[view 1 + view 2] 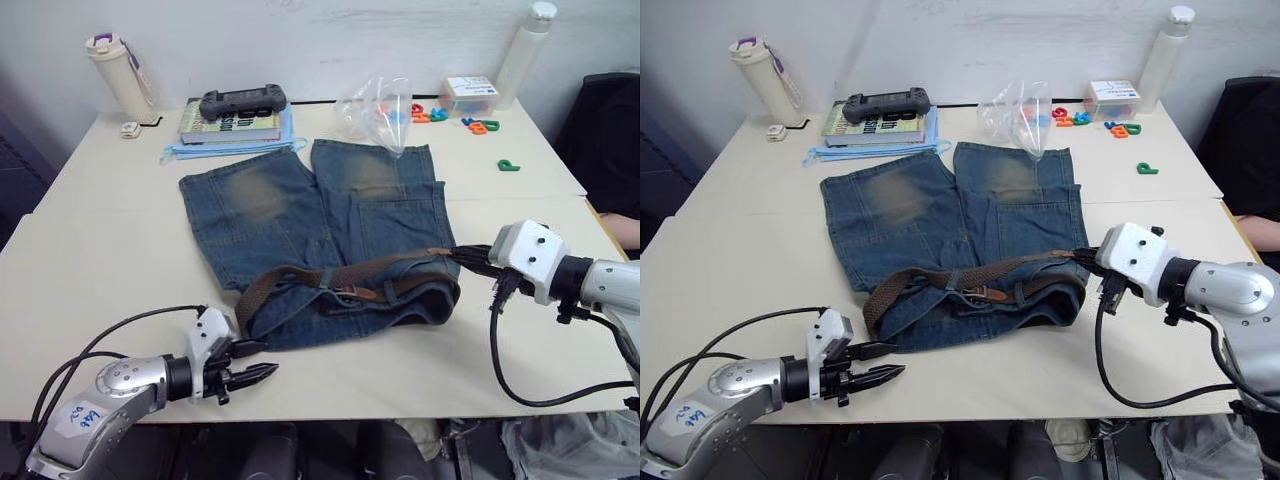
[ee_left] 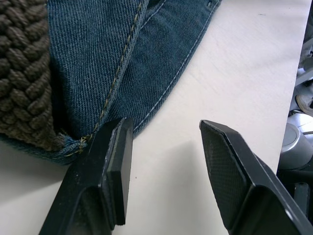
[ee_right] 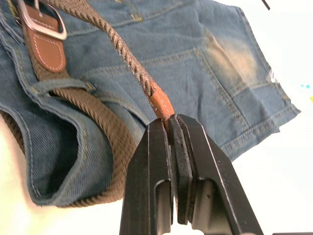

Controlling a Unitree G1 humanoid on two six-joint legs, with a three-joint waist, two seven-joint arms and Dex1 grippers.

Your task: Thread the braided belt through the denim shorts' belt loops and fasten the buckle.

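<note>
Two grippers: right gripper (image 3: 172,128) clenches braided belt (image 1: 350,275) tip at 3 o'clock, tensioning it; left gripper (image 2: 166,171) released, waiting at 7 o'clock.

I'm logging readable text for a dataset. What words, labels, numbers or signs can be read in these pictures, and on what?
Sticker on the left arm: handwritten marks, too unclear to read.
Book under the game controller: cover print, too small to read.
Small box at the table's far edge: blue label, too blurred to read.
Loose coloured letter shapes: the green one looks like "P"; the others cannot be told.
Braided belt and buckle: no text.
</note>
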